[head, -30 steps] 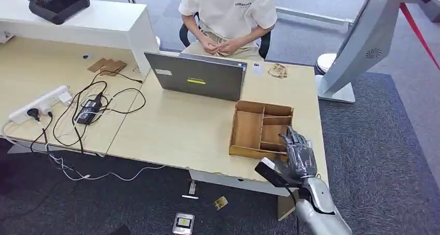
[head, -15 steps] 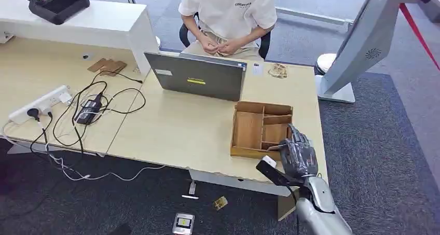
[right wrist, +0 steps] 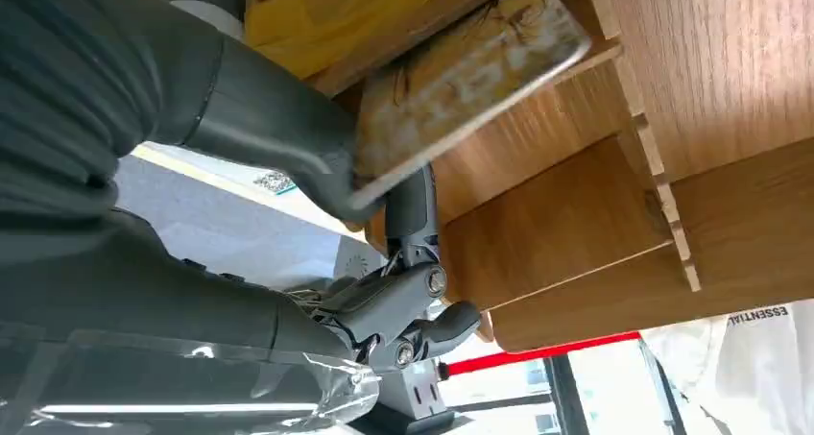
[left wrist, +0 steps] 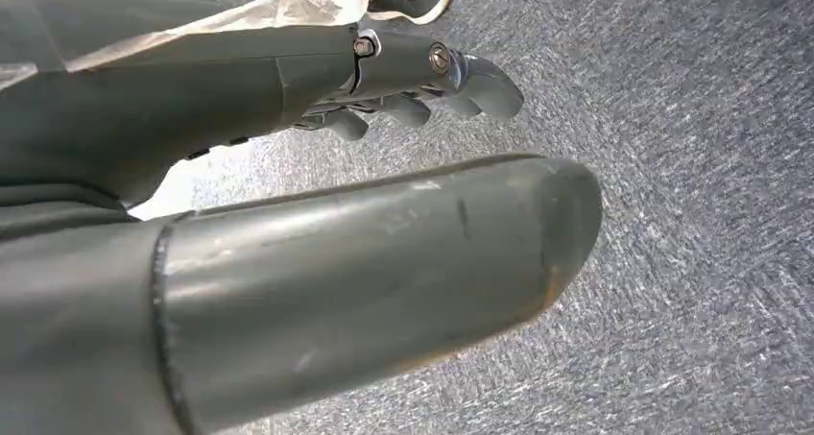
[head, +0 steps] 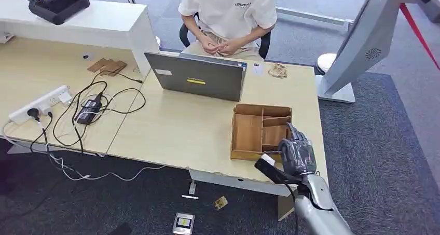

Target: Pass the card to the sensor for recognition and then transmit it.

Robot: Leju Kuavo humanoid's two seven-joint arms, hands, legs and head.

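1. Now the right hand (head: 297,154) is seen over the near right corner of the wooden tray (head: 248,133), slightly further forward and left than a second ago.
2. Since half a second ago its place is hardly changed; only a small shift away from the robot and to the left is noted.
3. The card (right wrist: 461,80), mottled yellow and white, is pinched at one corner between the thick thumb (right wrist: 278,118) and a dark finger (right wrist: 411,214) of the right hand, as shown in the right wrist view.
4. The card is held tilted, partly lifted over the tray's compartments, close to a thin divider (right wrist: 653,181); whether it touches the wood cannot be told.
5. The remaining right fingers are curled below the card.
6. The left hand (left wrist: 288,214) is seen hanging over grey carpet (left wrist: 691,166), nothing held, its thumb apart from the loosely bent fingers (left wrist: 461,80).
7. The tray is set on the desk (head: 181,126), at its right end, shifted slightly toward the robot since the earlier frames.
8. A grey laptop (head: 196,80) stands behind the tray, and a person in a white shirt (head: 228,12) is seated beyond it, hands clasped as before.
9. A power strip (head: 39,104) and black cables (head: 88,110) lie at the desk's left.
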